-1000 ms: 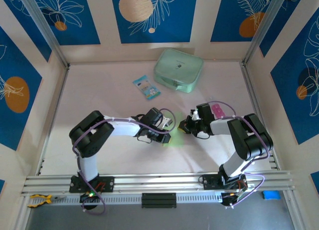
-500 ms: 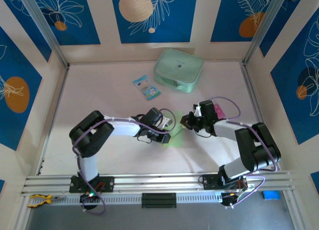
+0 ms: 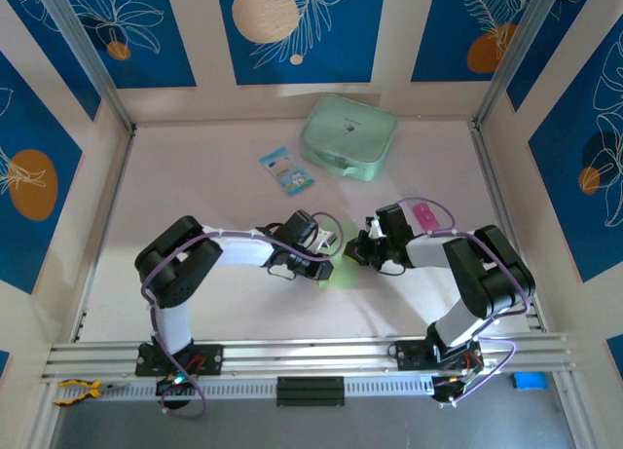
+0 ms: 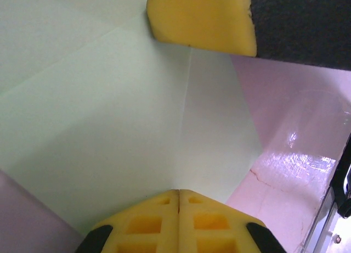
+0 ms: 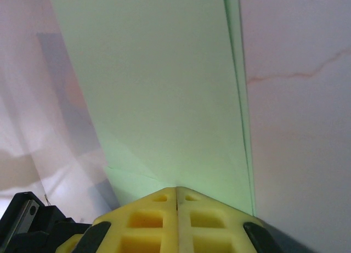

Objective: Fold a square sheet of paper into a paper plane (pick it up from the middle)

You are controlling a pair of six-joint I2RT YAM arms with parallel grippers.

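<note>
The sheet of paper (image 4: 109, 116) lies on the table (image 3: 214, 205), directly between my two grippers, and its centre crease (image 4: 185, 99) runs from one set of tips to the other. The left gripper (image 4: 178, 194) and right gripper (image 5: 176, 188) are both closed tight, tips at opposite ends of the sheet. I can't tell whether either pinches an edge. Neither arm is nearer.

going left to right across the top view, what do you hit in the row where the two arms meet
left gripper → square sheet of paper → right gripper → pink object on the table behind the right arm
</note>
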